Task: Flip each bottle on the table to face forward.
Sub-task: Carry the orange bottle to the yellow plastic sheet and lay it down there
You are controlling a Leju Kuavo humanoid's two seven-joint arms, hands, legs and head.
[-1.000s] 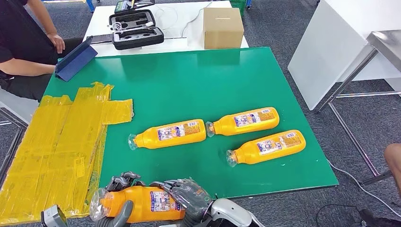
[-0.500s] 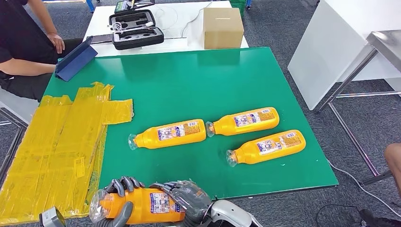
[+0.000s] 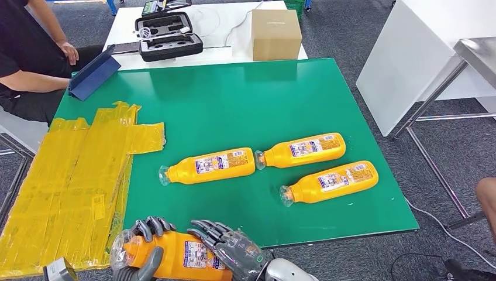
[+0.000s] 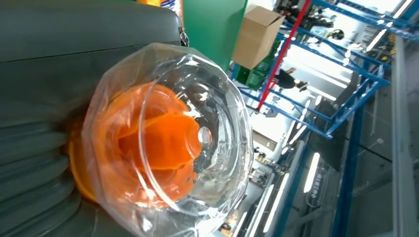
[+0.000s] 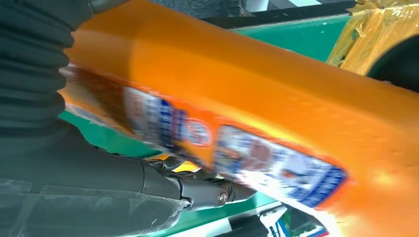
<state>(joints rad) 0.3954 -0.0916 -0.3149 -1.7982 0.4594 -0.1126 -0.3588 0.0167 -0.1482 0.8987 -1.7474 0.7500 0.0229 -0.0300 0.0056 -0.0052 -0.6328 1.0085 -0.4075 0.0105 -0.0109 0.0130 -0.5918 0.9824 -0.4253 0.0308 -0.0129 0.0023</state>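
Both robot hands, left (image 3: 140,252) and right (image 3: 225,249), still grip the held bottle (image 3: 175,257); three bottles (image 3: 207,165) lie beyond on the bench (image 3: 234,99).

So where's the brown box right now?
In the head view the cardboard box sits on the white table just past the green table's far edge, right of the open black case.
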